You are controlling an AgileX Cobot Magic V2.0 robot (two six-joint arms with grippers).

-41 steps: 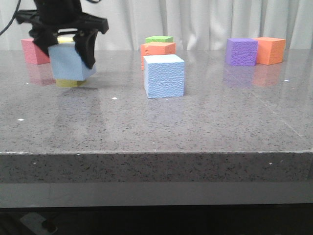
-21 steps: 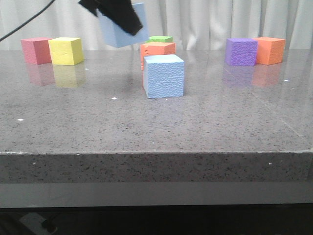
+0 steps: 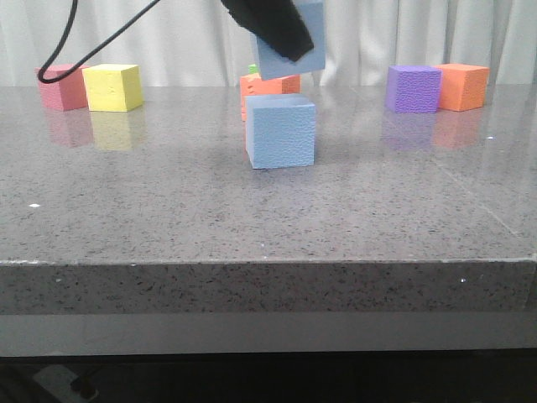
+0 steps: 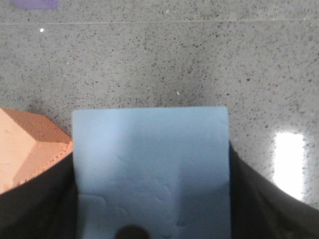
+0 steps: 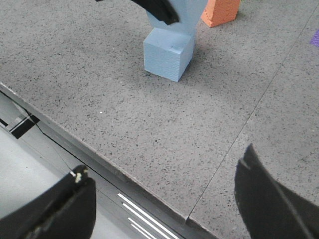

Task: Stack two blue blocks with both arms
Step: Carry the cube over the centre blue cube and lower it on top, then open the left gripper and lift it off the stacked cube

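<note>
left gripper (image 3: 277, 29) clamped on one blue block (image 3: 295, 38), held in the air above and just clear of the second blue block (image 3: 281, 131), slightly tilted and offset toward the right of it. gap between the two visible from the front. second blue block resting on the grey speckled table (image 3: 168, 210), near the middle. from the left wrist, held block (image 4: 152, 172) filling the space between the dark fingers (image 4: 37, 204) on either side, an orange cube (image 4: 27, 147) showing just beside it. same orange cube (image 3: 267, 84) standing right behind the resting block in the front view, with a sliver of green (image 3: 252, 69) above it. yellow cube (image 3: 112, 87) and pink cube (image 3: 60, 87) side by side far left at the back; purple cube (image 3: 413, 89) and another orange cube (image 3: 463, 86) side by side far right at the back. right gripper (image 5: 164, 199) spread wide, empty, hanging over the near table edge, well apart from the blocks; resting block (image 5: 168, 52) seen from there with the held one directly above it.
</note>
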